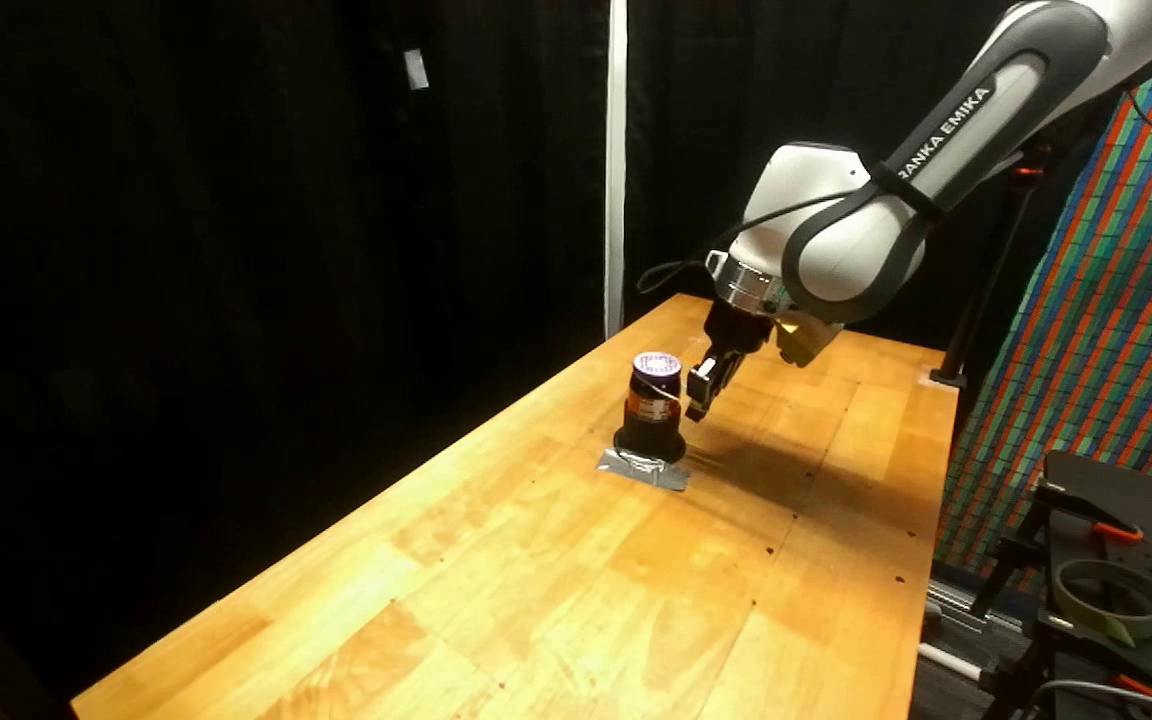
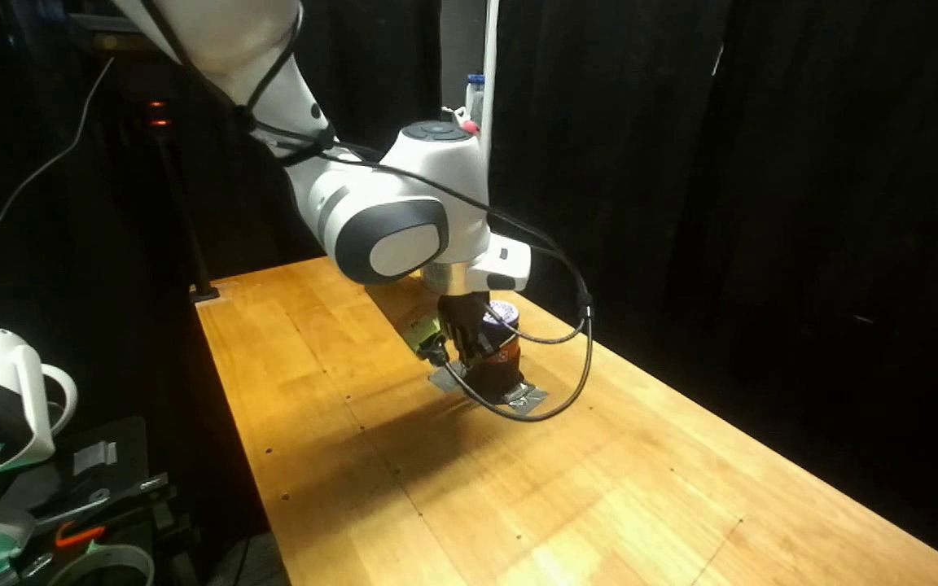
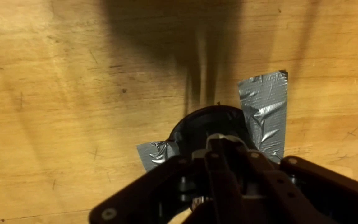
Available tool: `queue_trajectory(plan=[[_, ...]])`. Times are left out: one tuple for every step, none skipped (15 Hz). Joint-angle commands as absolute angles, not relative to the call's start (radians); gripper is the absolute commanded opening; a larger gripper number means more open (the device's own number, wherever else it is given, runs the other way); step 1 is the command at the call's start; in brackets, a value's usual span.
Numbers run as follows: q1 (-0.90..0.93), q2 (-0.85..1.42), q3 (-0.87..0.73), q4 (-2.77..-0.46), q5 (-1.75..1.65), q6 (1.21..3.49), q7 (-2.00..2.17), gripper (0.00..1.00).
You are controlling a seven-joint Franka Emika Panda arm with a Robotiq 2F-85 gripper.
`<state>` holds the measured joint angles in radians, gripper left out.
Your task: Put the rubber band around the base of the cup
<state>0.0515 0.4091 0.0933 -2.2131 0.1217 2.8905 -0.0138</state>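
Note:
The cup [image 1: 652, 432] is a dark cylinder with an orange and pale label and a white patterned top. It stands upright on the table and also shows in an exterior view [image 2: 508, 368]. A thin pale line, likely the rubber band [image 1: 657, 388], slants across its upper part, lower on the gripper's side. My gripper [image 1: 698, 398] is beside the cup at about label height. In the wrist view the gripper [image 3: 224, 137] has its fingertips together, in front of the cup's black base [image 3: 208, 119]. I cannot tell whether the band is between the fingers.
Grey tape [image 3: 267, 109] fixes the cup's base to the wooden table [image 1: 576, 600]. A black cable [image 2: 550, 415] loops from the arm close to the cup. A dark cart [image 1: 1116, 500] with a tape roll [image 1: 1111, 600] stands beside the table. Black curtains hang behind.

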Motion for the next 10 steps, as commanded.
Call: queue_trajectory(plan=[[0.043,0.340,0.113,-2.369,0.137,3.108,0.006,0.03],[0.031,0.339,0.132,-2.398,0.147,3.197,0.008,0.06],[0.019,0.339,0.149,-2.421,0.148,3.286,0.014,0.07],[0.015,0.343,0.157,-2.440,0.136,3.372,0.029,0.08],[0.003,0.352,0.176,-2.459,0.143,3.458,0.018,0.09],[-0.006,0.359,0.189,-2.480,0.124,3.541,0.028,0.08],[-0.016,0.370,0.201,-2.490,0.106,3.622,0.038,0.09],[-0.033,0.388,0.216,-2.504,0.078,3.703,0.048,0.08],[-0.004,0.406,0.181,-2.514,0.043,3.781,0.076,0.08],[0.003,0.424,0.171,-2.525,0.027,3.846,0.076,0.07]])
